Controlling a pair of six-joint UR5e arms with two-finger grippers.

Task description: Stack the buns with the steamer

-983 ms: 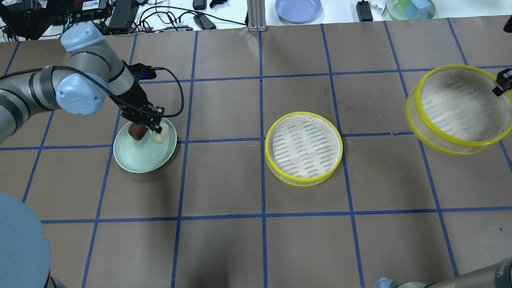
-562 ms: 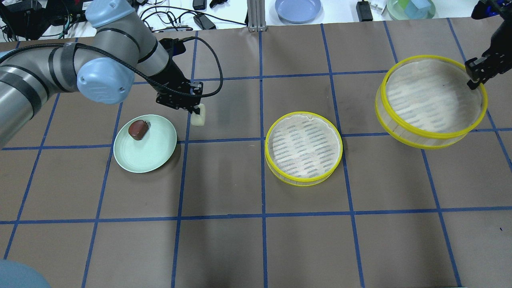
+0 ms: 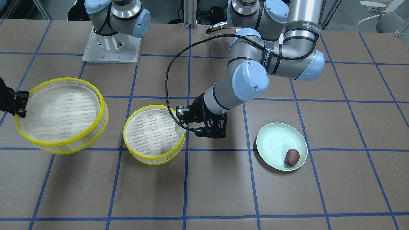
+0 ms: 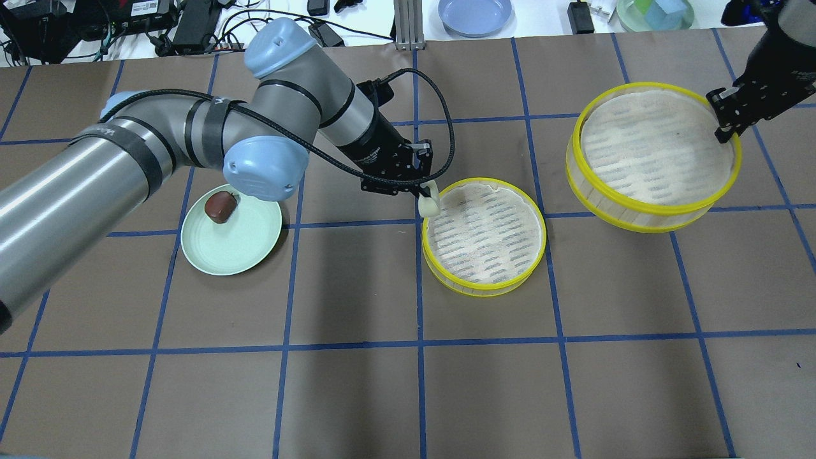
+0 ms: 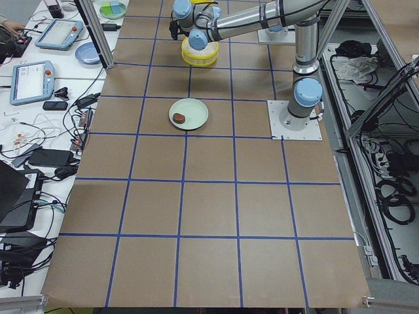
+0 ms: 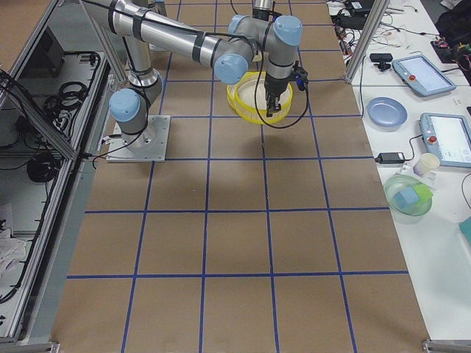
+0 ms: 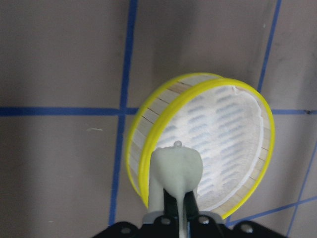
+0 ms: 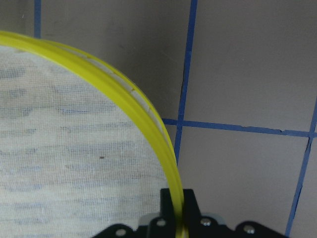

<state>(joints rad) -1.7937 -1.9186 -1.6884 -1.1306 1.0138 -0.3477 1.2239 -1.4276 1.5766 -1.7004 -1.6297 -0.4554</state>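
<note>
A: Left gripper, state?
B: Nearly closed, pinching the cream bun from both sides. In the wrist view the bun bulges out past the fingertips.
A: Where's that bun?
B: In the air at the far-left rim of the middle tray, right over the yellow edge. Can't tell if it touches the rim.
A: Middle tray?
B: Flat on the table, centre.
A: Right gripper?
B: Clamped tight on the far-right rim of the raised tray. The thin yellow rim runs between the two fingers, one inside the wall and one outside.
A: Where's that tray?
B: Off the table, shadow under it, slightly tilted. It's right of the middle tray and a bit farther back, apart from it.
A: Brown bun?
B: Lying on the plate, far-left part, near the rim. The plate sits left of the middle tray, well apart. The left arm's elbow hangs over the plate's far edge in the overhead view.
</note>
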